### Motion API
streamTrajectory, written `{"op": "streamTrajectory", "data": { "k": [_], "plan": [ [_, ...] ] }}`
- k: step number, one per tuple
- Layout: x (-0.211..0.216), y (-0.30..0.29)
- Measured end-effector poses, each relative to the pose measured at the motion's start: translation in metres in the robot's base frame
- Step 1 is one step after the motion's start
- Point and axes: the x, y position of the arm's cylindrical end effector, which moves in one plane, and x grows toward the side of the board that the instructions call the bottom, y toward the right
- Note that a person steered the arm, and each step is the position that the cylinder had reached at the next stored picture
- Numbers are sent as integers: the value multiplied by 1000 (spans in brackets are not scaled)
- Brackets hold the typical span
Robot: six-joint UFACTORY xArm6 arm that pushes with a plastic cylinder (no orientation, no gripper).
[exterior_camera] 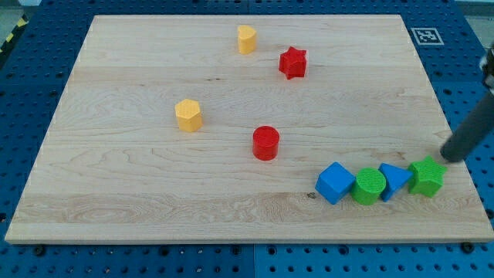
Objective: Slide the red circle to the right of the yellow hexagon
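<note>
You are looking at a pale wooden table (231,208) that fills most of the view, sitting on a blue perforated base (463,46) with a small black-and-white marker tag (425,35) by its top right corner. Take the red circle (265,143) as your landmark; it stands near the middle of the table.

The dark rod (472,131) comes in from the view's right edge, far to the right of the red circle, and my tip (447,159) rests on the table just above and right of the green star (427,176), close to it; you cannot tell whether it touches. There are no jaws on this arm, so no jaw state can be read.

Below and right of the red circle, a row of four blocks runs rightward, each touching or almost touching the next: blue cube (335,183), green cylinder (369,185), blue triangle (394,180), then the green star.

The yellow hexagon (188,115) sits up and to the left of the red circle, well apart. A red star (292,62) lies above the red circle, slightly right. A second yellow block (246,38), its shape unclear, stands near the top edge, above the red circle.
</note>
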Motion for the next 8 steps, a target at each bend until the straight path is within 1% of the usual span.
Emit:
{"op": "streamTrajectory", "data": {
  "k": [1,2,3,4,5,6,7,8],
  "plan": [
    [-64,-32],
    [-110,-80],
    [-131,-153],
    [-131,-226],
    [-91,-215],
    [-35,-193],
    [14,-192],
    [20,-197]
  ]
}}
